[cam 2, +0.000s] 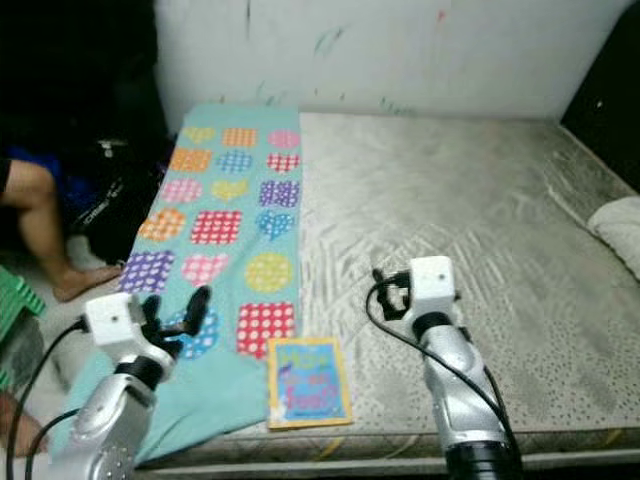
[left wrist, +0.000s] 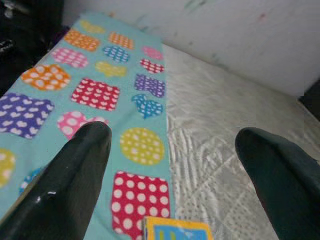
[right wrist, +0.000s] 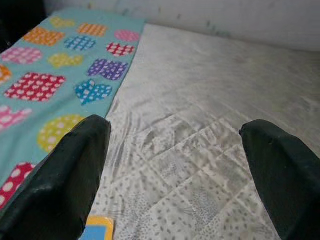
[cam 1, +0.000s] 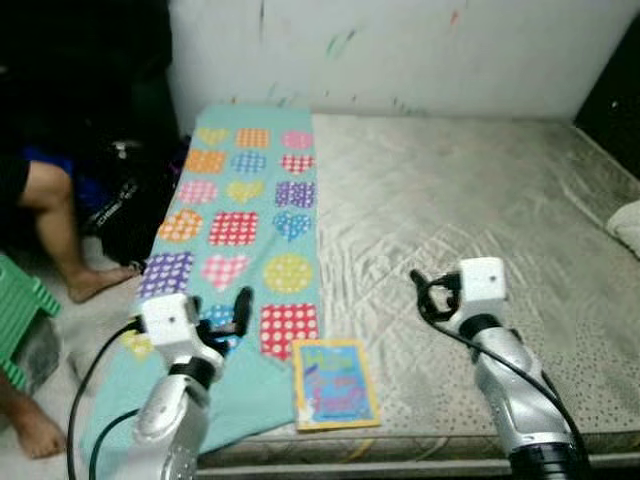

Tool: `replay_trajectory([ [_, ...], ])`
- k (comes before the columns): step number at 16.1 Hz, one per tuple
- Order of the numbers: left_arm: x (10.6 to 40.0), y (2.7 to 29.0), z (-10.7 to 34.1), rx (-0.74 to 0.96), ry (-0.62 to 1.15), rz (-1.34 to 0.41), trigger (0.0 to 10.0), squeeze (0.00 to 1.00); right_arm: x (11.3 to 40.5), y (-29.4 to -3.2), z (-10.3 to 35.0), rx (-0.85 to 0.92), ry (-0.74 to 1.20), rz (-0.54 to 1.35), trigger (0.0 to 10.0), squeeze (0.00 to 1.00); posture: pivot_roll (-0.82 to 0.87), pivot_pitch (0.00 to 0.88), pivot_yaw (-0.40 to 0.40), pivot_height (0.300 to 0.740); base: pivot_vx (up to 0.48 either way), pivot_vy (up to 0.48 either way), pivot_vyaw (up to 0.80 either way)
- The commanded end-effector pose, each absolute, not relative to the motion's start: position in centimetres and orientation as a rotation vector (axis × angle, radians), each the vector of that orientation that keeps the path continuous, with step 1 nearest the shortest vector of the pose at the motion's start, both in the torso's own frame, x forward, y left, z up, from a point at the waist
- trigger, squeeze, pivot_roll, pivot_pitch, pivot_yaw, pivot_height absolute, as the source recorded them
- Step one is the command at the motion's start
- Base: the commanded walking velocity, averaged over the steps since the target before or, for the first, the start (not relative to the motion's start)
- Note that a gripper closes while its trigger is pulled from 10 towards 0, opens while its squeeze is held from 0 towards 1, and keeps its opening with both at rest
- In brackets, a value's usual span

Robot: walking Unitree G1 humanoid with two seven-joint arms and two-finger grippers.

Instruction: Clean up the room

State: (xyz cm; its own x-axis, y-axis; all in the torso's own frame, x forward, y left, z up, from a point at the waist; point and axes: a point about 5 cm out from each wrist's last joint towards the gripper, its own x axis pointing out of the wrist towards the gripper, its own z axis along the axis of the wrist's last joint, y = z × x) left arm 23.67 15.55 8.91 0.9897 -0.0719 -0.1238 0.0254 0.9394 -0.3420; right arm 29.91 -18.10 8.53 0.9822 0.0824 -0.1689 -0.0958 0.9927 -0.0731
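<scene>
A picture book (cam 1: 335, 383) with a yellow border lies flat near the front edge of the grey mattress (cam 1: 470, 210); its top edge also shows in the left wrist view, book (left wrist: 176, 232). Beside it, a teal blanket (cam 1: 245, 200) with dotted hearts and squares runs down the mattress's left side. My left gripper (cam 1: 228, 318) hovers open over the blanket's near end, just left of the book. My right gripper (cam 1: 432, 298) hangs open over bare mattress, to the right of the book and a little beyond it. Both hold nothing.
A person's bare legs (cam 1: 60, 235) and a foot are on the floor left of the bed, beside a black bag (cam 1: 130, 205) and a green stool (cam 1: 20, 310). A white pillow (cam 1: 628, 225) lies at the bed's right edge. A wall stands behind.
</scene>
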Motion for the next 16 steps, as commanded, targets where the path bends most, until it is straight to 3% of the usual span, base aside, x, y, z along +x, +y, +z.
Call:
replay_trajectory([
  [1, 23.8, 15.8, 9.2, -0.338, 0.119, -0.048, 10.0, 0.0, 30.2, -17.9, 9.1, -0.084, 0.143, 0.092, 10.0, 0.0, -0.05, 0.0, -0.048, 0.74, 0.0, 0.0, 0.0],
  [10, 23.6, 15.9, 8.9, -0.337, 0.129, -0.039, 10.0, 0.0, 30.4, -17.5, 9.2, -0.077, 0.135, 0.111, 10.0, 0.0, -0.04, 0.0, -0.05, 0.74, 0.0, 0.0, 0.0],
  [14, 22.7, 15.7, 7.8, -0.281, 0.215, -0.062, 10.0, 0.0, 30.4, -16.5, 9.1, -0.053, 0.147, 0.124, 10.0, 0.0, -0.03, 0.0, -0.057, 0.74, 0.0, 0.0, 0.0],
  [16, 22.2, 17.0, 7.6, -0.247, 0.215, -0.016, 10.0, 0.0, 29.9, -16.2, 8.8, -0.033, 0.155, 0.117, 10.0, 0.0, -0.03, 0.0, -0.05, 0.74, 0.0, 0.0, 0.0],
])
